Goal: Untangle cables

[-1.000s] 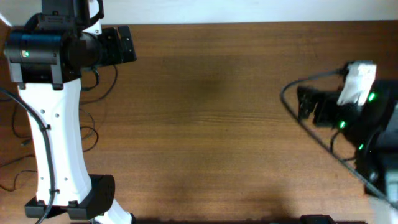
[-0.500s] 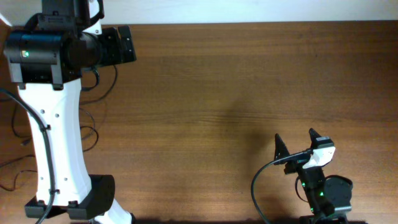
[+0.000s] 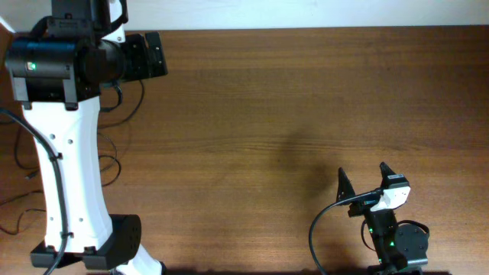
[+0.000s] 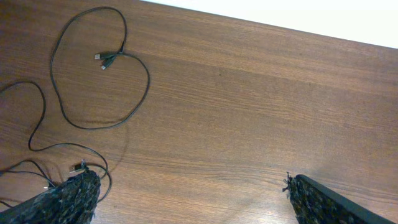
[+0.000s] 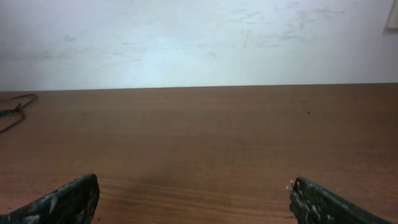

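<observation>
Thin black cables (image 4: 99,68) lie in loose loops on the wooden table at the left of the left wrist view. Two small plugs (image 4: 104,60) meet at the top of one loop, and another plug (image 4: 78,167) lies beside the left finger. In the overhead view the cables (image 3: 114,156) trail along the left edge, partly hidden by the left arm. My left gripper (image 4: 186,205) is open and empty, just right of the cables. My right gripper (image 3: 364,177) is open and empty at the front right, far from them. A bit of cable (image 5: 12,107) shows far left in the right wrist view.
The white left arm (image 3: 65,168) stands over the table's left side and covers part of the cables. A thick black arm cable (image 3: 325,221) curves beside the right arm's base. A white wall (image 5: 199,37) lies beyond the table's far edge.
The right arm swung from the right edge down to the front right, gripper open, and has nearly settled. The left arm and the cables have not moved.
</observation>
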